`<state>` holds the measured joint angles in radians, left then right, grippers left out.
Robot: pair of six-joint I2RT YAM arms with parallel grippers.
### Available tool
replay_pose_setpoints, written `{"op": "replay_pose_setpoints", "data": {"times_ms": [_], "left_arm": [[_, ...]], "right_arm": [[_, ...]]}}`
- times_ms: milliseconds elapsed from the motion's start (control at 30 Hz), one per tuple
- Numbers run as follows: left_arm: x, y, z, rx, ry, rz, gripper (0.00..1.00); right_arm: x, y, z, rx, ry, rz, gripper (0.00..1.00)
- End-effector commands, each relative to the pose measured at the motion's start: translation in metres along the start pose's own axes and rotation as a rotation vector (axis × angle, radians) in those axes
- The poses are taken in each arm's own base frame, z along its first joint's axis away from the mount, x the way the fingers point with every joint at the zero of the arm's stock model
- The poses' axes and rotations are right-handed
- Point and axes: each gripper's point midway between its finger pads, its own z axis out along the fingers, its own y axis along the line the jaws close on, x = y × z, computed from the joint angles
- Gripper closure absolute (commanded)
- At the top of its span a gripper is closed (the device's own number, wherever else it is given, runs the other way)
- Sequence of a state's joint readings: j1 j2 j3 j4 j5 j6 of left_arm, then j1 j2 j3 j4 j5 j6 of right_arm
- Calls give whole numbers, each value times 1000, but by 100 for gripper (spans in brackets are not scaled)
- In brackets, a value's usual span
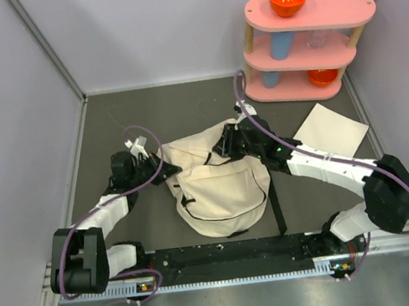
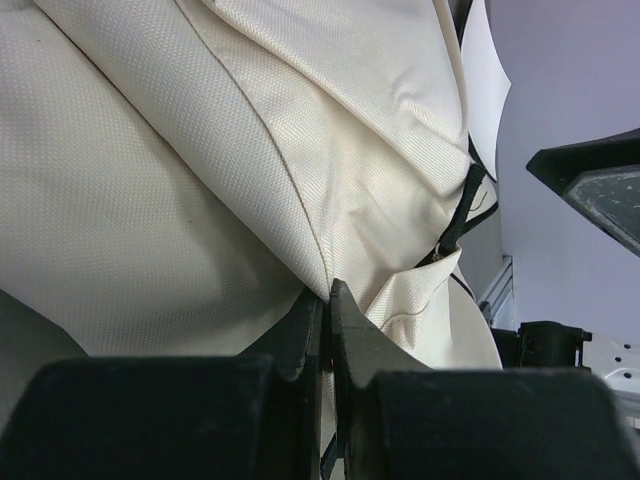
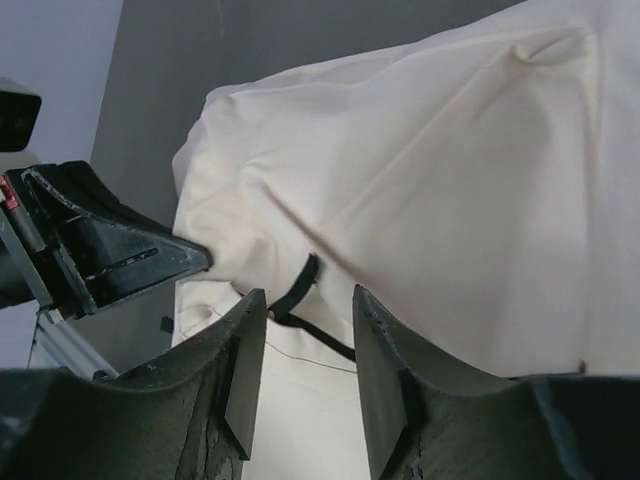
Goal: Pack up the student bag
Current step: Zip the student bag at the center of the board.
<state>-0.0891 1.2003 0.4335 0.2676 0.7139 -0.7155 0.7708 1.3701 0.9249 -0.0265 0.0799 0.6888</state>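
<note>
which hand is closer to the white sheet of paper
Right. The right hand is at the top of the backpack, on the side toward the sheet of paper; the left hand pinches its opposite edge, farther off.

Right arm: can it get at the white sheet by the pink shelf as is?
Probably yes. The sheet lies beside that arm with nothing on it or between them, and the right gripper is open at the bag, gripping nothing.
</note>
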Motion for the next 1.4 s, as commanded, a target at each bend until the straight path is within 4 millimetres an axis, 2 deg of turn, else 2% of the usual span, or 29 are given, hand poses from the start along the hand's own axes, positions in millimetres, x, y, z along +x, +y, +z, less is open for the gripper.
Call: {"op": "replay_pose_setpoints", "data": {"times_ms": [0, 100, 367, 567, 667, 767, 833, 933, 967, 1033, 1200, 1367], "left_arm": [[-12, -18, -2, 78, -27, 62, 100], [-11, -18, -2, 83, -23, 60, 100], [-11, -20, -2, 93, -26, 56, 100], [-10, -21, -2, 102, -20, 54, 100], [-10, -21, -2, 105, -19, 54, 100], [-8, -20, -1, 107, -14, 49, 100], [-8, -20, -1, 111, -11, 47, 100], [-8, -20, -1, 114, -14, 42, 100], [-8, -21, -1, 116, -12, 40, 100], [-8, -21, -1, 116, -12, 40, 100], [-8, -20, -1, 110, -14, 40, 100], [-7, -14, -2, 78, -12, 49, 100]], "right_arm": [[2, 53, 16, -180, 62, 45, 60], [13, 60, 22, -181, 96, 82, 59], [28, 52, 30, -128, 127, 123, 58], [34, 50, 45, -113, 143, 139, 58], [26, 56, 49, -141, 105, 150, 59], [29, 57, 54, -150, 107, 154, 60], [27, 58, 58, -147, 103, 157, 65], [26, 57, 62, -135, 94, 158, 81], [24, 55, 63, -121, 93, 149, 92], [23, 54, 62, -114, 88, 142, 100], [22, 51, 52, -123, 74, 94, 100], [5, 18, 39, 30, -28, 41, 100]]}}
